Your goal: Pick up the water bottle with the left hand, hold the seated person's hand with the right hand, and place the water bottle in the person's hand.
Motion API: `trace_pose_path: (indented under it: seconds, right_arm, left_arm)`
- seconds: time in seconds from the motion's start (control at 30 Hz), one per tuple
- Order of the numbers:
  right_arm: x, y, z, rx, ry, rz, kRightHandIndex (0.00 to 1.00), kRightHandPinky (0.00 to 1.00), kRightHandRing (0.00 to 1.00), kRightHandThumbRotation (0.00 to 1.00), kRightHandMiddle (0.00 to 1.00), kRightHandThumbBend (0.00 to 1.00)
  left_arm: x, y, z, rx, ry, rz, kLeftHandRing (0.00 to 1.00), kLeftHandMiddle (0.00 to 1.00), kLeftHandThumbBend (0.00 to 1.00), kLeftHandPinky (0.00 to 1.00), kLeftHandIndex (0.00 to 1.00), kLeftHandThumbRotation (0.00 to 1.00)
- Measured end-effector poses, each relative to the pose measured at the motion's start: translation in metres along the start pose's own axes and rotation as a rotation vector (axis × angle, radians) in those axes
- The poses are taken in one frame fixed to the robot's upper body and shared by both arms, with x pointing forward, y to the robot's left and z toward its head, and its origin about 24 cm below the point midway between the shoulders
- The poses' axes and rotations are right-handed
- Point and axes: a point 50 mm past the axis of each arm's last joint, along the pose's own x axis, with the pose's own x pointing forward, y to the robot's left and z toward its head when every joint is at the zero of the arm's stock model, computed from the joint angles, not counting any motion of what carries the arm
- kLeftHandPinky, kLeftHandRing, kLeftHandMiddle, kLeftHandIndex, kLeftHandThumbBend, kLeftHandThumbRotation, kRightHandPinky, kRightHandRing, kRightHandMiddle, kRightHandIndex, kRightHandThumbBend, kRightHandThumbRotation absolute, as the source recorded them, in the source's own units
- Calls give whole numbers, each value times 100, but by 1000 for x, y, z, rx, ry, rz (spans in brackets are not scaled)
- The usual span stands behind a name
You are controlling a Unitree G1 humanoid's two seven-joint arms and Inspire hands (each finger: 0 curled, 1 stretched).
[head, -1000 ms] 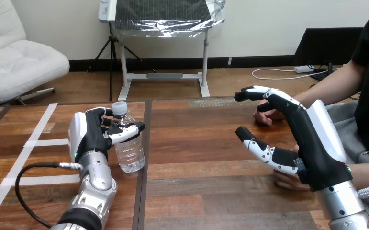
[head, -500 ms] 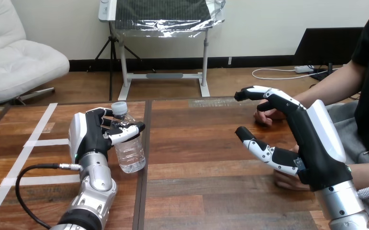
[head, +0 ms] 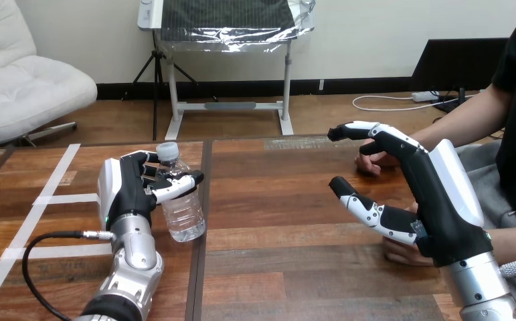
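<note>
The left hand, black with a hard white shell on its back, is clamped on the water bottle: its jointed fingers curl round the upper body and the thumb crosses the front just under the shoulder. The bottle is clear, thin, ribbed plastic with a pale round cap, and it leans a little, cap toward the hand and base away from it. Its base sits at or just above the wood of the desk; I cannot tell whether they touch.

The desk is glossy reddish-brown planking. A dark straight seam runs front to back just right of the bottle, and flat pale tape strips lie to the bottle's left. The desk's far edge runs close behind the cap.

Well right of the bottle, across a broad stretch of bare wood, the right hand is raised off the desk with its fingers spread and nearly straight and its thumb held apart below them, gripping nothing. The person's farther hand rests loosely curled on the wood behind those fingertips, close to them; whether they touch I cannot tell. The person's nearer hand lies on the desk under the right hand's palm, partly hidden.
</note>
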Motion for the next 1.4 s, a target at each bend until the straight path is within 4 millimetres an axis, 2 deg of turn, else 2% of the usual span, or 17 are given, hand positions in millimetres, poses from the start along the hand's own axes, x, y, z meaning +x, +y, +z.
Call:
trace_pose_path:
  seconds: [0.53, 1.4]
  right_arm:
    - [0, 0, 0, 8, 0, -1, 70, 70, 78, 3, 77, 45]
    - [0, 0, 0, 7, 1, 1, 70, 69, 78, 1, 78, 45]
  left_arm:
    - [-5, 0, -5, -30, -29, 3, 42, 46, 63, 38, 51, 0]
    - [-28, -3, -7, -175, -135, -13, 42, 45, 62, 41, 51, 0]
